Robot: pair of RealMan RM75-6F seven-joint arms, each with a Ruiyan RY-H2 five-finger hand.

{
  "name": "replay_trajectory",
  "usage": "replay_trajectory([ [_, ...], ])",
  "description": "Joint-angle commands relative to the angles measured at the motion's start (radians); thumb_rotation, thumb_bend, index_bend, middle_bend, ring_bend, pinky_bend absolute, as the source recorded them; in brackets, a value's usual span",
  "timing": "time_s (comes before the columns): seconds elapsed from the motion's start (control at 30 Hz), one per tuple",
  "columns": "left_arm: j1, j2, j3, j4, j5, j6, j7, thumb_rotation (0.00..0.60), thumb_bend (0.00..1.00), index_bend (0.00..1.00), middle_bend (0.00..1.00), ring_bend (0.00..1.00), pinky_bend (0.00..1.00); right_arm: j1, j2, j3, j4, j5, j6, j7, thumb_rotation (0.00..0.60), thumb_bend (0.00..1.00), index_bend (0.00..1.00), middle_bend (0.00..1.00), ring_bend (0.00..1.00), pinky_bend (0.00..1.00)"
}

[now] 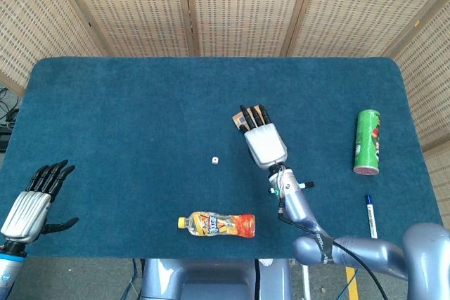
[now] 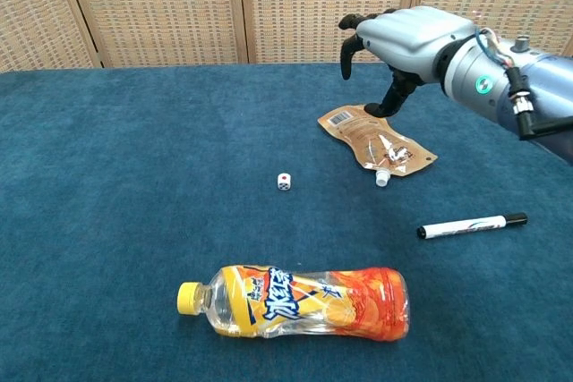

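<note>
We see the right hand [image 2: 407,38] hovering over the flat brown foil spouted pouch [image 2: 378,141], its fingers [image 2: 351,38] spread and holding nothing. The small white die [image 2: 285,182] lies alone on the blue tabletop [image 2: 134,176], left of the pouch. The left hand [image 1: 31,200] hovers open at the tabletop's edge.

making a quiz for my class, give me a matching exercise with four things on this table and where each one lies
Things:
1. small white die
2. green cylindrical chip can
3. orange-labelled plastic drink bottle
4. brown flat spouted pouch

Places:
a. near table edge
b. under the right hand
c. far right side
d. alone, on bare blue cloth left of the pouch

Pairs: 1-d, 2-c, 3-a, 4-b
</note>
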Motion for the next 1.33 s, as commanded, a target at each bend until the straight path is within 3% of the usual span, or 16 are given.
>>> replay_trajectory([
  [0.03,0.0,0.0,0.0,0.0,0.001,0.001,0.0,0.6,0.11,0.0,0.0,0.0,0.0,-0.033,0.037,-0.022,-0.027,-0.016,0.02,0.024,0.6,0.36,0.32,0.0,0.0,0.0],
  [0.2,0.001,-0.001,-0.001,0.0,-0.001,0.003,0.005,0.6,0.11,0.0,0.0,0.0,0.0,-0.112,0.126,-0.064,-0.105,-0.069,0.064,0.101,0.6,0.36,0.32,0.0,0.0,0.0],
  [0.4,0.001,-0.005,-0.004,0.004,-0.016,-0.004,0.02,0.6,0.11,0.0,0.0,0.0,0.0,-0.253,0.238,-0.147,-0.177,-0.213,0.166,0.278,0.6,0.2,0.24,0.0,0.0,0.0],
  [0.57,0.001,-0.014,-0.006,0.007,-0.022,-0.008,0.038,0.6,0.11,0.0,0.0,0.0,0.0,-0.369,0.299,-0.217,-0.181,-0.301,0.256,0.41,0.6,0.06,0.1,0.0,0.0,0.0],
  [0.73,0.002,-0.031,-0.005,0.013,-0.026,-0.011,0.072,0.6,0.11,0.0,0.0,0.0,0.0,-0.488,0.339,-0.289,-0.13,-0.414,0.364,0.521,0.6,0.05,0.06,0.0,0.0,0.0],
  [1.07,0.007,-0.052,-0.014,0.032,-0.04,-0.001,0.117,0.6,0.11,0.0,0.0,0.0,0.0,-0.621,0.363,-0.349,-0.07,-0.507,0.446,0.641,0.6,0.05,0.04,0.0,0.0,0.0],
  [1.33,0.01,-0.054,-0.018,0.035,-0.044,0.005,0.114,0.6,0.11,0.0,0.0,0.0,0.0,-0.664,0.365,-0.336,-0.063,-0.541,0.445,0.686,0.6,0.05,0.04,0.0,0.0,0.0],
])
